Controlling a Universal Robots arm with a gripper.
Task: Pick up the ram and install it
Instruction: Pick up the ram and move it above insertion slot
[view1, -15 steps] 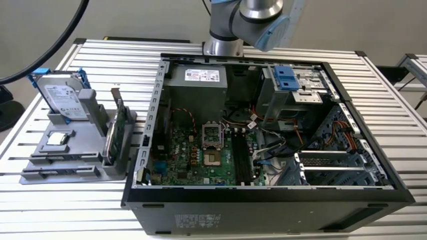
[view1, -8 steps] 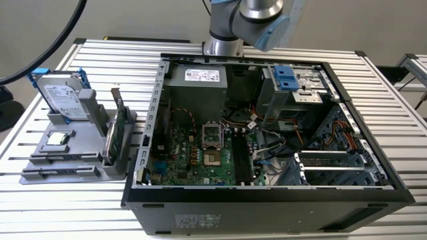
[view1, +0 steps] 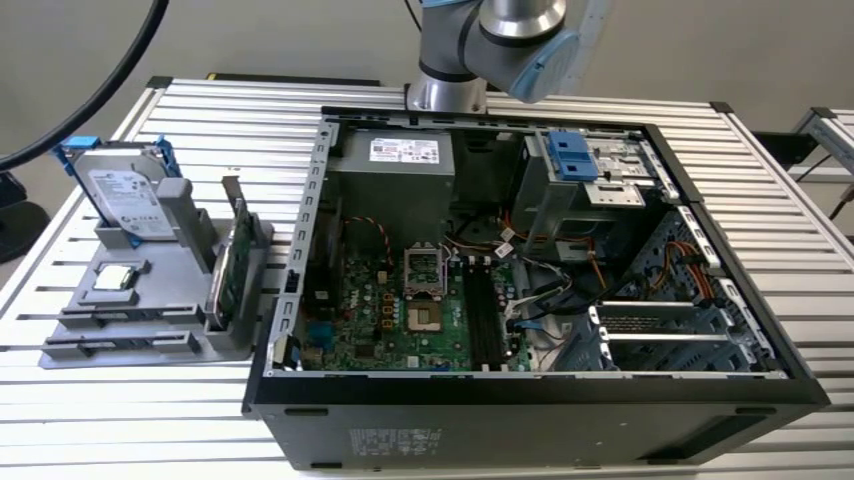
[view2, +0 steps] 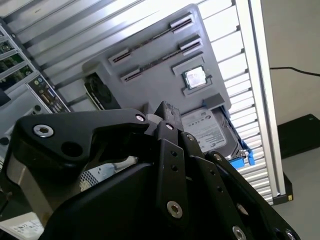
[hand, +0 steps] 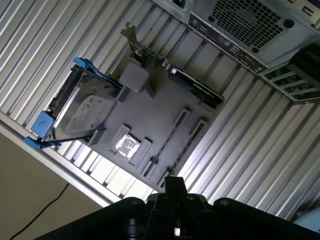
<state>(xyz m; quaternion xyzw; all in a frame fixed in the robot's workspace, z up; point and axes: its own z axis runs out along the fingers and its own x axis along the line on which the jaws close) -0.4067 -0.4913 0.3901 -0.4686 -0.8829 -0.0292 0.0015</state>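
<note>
Hovering clear over an edge of the gray tray (hand: 150, 107), the gripper (hand: 175, 184) is closed.

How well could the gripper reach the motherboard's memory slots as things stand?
Probably yes for the gripper: the case is open, the memory slots lie uncovered, though cables crowd one side.

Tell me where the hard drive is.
The hard drive stands on the grey holder at the exterior view's left, beside the green card, outside the computer case.
</note>
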